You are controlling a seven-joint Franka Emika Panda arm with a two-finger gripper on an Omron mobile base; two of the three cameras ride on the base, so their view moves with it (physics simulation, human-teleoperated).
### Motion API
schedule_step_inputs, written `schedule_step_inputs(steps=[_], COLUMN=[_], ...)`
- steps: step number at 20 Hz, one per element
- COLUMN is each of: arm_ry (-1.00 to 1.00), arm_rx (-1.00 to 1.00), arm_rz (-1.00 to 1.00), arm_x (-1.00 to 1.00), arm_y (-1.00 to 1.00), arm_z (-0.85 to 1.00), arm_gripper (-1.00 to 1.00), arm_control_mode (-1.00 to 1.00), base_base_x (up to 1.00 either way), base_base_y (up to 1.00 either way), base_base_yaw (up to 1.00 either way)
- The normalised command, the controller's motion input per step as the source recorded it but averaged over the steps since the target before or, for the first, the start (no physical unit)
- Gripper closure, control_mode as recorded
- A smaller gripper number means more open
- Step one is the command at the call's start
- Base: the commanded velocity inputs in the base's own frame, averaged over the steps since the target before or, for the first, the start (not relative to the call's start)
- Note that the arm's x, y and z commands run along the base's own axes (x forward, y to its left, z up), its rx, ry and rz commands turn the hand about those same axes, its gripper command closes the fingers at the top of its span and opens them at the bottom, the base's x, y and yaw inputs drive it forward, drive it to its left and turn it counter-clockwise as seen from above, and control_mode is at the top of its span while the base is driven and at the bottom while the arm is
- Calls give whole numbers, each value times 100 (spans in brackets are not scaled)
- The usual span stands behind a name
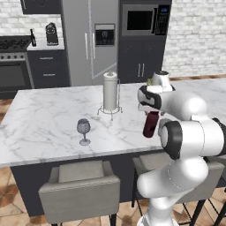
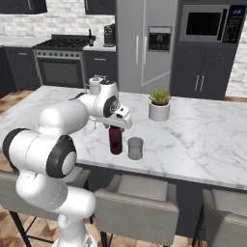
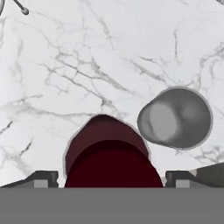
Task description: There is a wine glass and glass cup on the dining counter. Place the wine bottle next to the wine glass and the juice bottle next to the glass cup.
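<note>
Juice bottle [image 2: 115,140] stands tilted on the dining counter [image 2: 202,140], just left of the glass cup [image 2: 135,148].

The gripper [image 3: 109,177] holds it by its top, jaws closed on either side of it. Farther left, the wine glass [image 1: 83,131] stands near the counter's front edge, a paper-towel roll [image 1: 110,92] behind it; a potted plant [image 2: 159,104] sits beyond the cup.

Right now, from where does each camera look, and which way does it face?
Left base view: behind the arm's left, facing the dining counter with the wine glass; the arm rises lower right.
Right base view: behind its right; the arm rises lower left.
Hand view: straight down between the gripper fingers.
All share the juice bottle; right base and hand views share the glass cup.
</note>
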Motion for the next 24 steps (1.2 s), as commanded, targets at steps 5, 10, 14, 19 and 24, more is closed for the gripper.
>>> schedule_step_inputs(steps=[5,10,14,19,24], arm_ry=[-1,-3,-1,0,0], arm_rx=[0,0,0,0,0], arm_rz=[2,5,5,7,3], arm_x=[-3,-8,-14,-23,-42], arm_y=[-2,1,1,2,2], arm_z=[11,20,16,14,6], arm_gripper=[-100,-100,-100,-100,-100], arm_control_mode=[-100,-100,-100,-100,-100], base_base_x=[0,0,0,0,0], base_base_y=[0,0,0,0,0], base_base_yaw=[0,0,0,0,0])
